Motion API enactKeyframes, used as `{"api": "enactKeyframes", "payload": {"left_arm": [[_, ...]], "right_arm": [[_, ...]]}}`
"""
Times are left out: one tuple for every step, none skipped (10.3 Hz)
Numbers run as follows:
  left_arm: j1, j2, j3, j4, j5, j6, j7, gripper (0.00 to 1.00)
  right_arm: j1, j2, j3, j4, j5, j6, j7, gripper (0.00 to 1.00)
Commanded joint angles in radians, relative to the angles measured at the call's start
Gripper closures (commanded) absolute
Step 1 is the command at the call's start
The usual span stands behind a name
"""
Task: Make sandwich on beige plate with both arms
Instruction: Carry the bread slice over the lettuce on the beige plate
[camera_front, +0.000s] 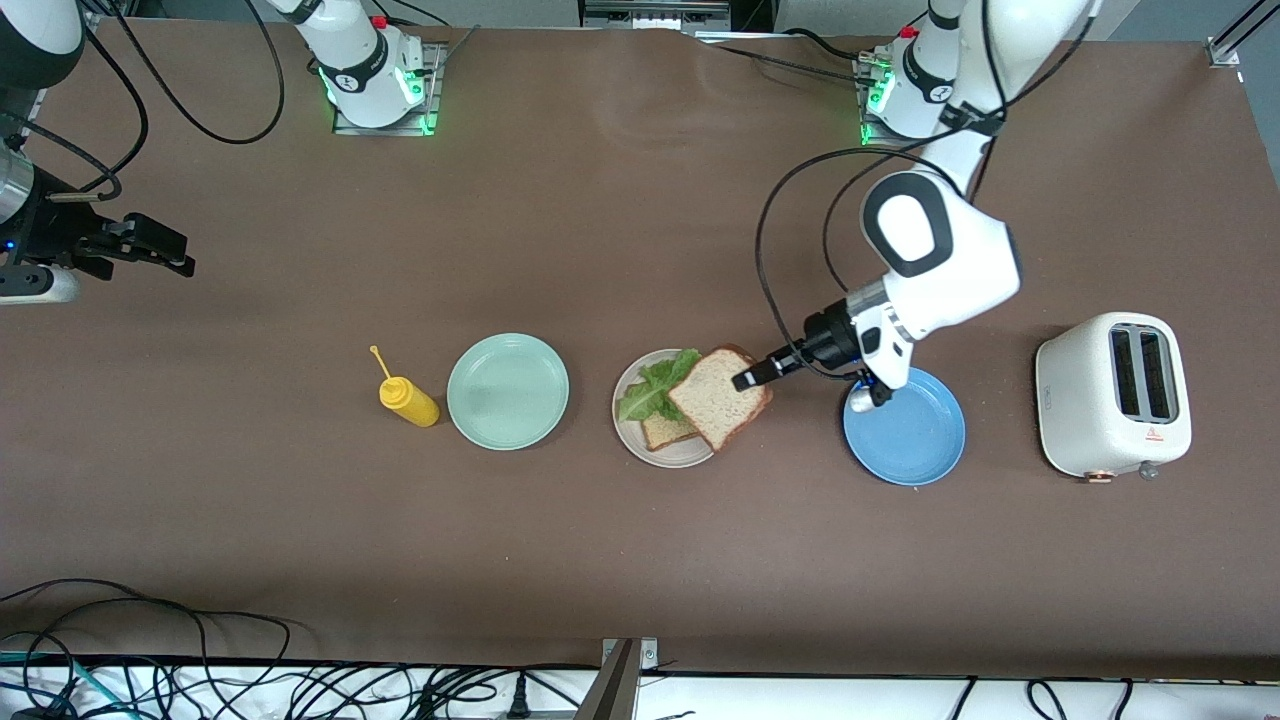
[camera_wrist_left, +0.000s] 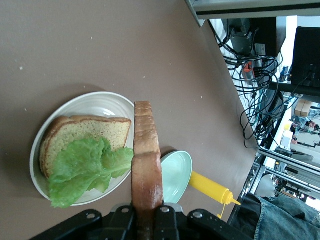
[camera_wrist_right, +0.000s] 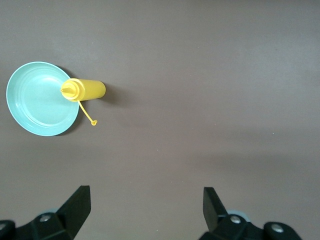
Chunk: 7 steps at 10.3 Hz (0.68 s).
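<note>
Beige plate (camera_front: 640, 445), mid-tabletop between the mint-green plate (camera_front: 508, 391) and the blue plate (camera_front: 905, 427): carried the lower bread slice (camera_front: 668, 431) with the lettuce leaf (camera_front: 655, 390) laid over it, the leaf hanging past the rim, so the base of the sandwich appeared ready for its cover. Top bread slice (camera_front: 718, 397): held by its crust edge in the left gripper (camera_front: 745, 380), fingers (camera_wrist_left: 122, 220) pinched tight on it, tilted over the plate's edge toward the left arm's end; the edge grip probably left its broad face free to drop flat onto the lettuce. Right gripper (camera_front: 165, 252): waited with fingers (camera_wrist_right: 80, 202) spread wide and empty, above bare tabletop at the right arm's end, well clear of the stacking. Mustard bottle (camera_front: 408, 400): lay beside the mint-green plate. Toaster (camera_front: 1113, 394): stood at the left arm's end
</note>
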Motion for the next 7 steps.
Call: {"api": "enactKeyframes", "payload": {"left_arm": [[-0.049,0.052,0.01,0.006,-0.129,0.065,0.095,1.0],[-0.053,0.055,0.012,0.008,-0.179,0.067,0.131,1.0],[-0.055,0.066,0.01,0.019,-0.222,0.067,0.139,1.0],[-0.069,0.07,0.01,0.029,-0.248,0.067,0.14,1.0],[-0.07,0.071,0.01,0.04,-0.294,0.067,0.14,1.0],[-0.075,0.078,0.01,0.058,-0.331,0.069,0.141,1.0],[-0.092,0.104,0.01,0.08,-0.345,0.084,0.141,1.0]], "right_arm": [[0.011,-0.004,-0.012,-0.004,-0.002,-0.003,-0.007,0.0],[0.011,-0.004,-0.012,-0.004,-0.002,0.0,-0.007,0.0],[0.011,-0.004,-0.012,-0.004,-0.002,-0.003,-0.007,0.0],[0.011,-0.004,-0.012,-0.004,-0.002,-0.003,-0.007,0.0],[0.011,-0.003,-0.012,-0.004,-0.002,-0.003,-0.007,0.0],[0.011,-0.004,-0.012,-0.004,-0.002,-0.003,-0.007,0.0],[0.009,-0.004,-0.012,-0.004,-0.002,-0.005,-0.007,0.0]]}}
